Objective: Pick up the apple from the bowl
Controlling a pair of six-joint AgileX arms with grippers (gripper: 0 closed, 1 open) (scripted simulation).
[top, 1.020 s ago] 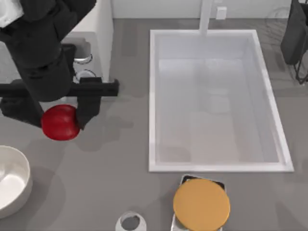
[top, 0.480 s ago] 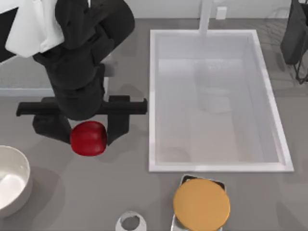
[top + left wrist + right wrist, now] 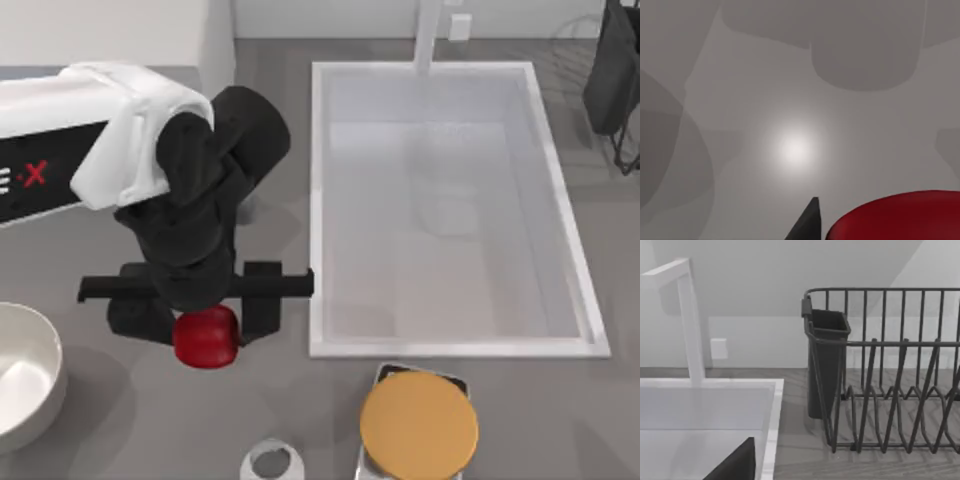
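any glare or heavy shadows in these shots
Left wrist view: a bright glare spot on the grey countertop, broad soft shadows around it. Top view: the left tool, holding the small glossy red apple, casts a soft shadow on the counter. Right wrist view: evenly lit.

apple (image 3: 207, 337) between the left gripper's (image 3: 205, 322) two fingers, above the counter, out of the bowl | bowl (image 3: 30, 385) at the table's left edge, left of the apple, apart | sink (image 3: 318, 200) right of the apple | orange disc (image 3: 418, 425) in front of the sink | small cup (image 3: 271, 462) left of the disc | dish rack (image 3: 890, 370) beyond the sink's right side
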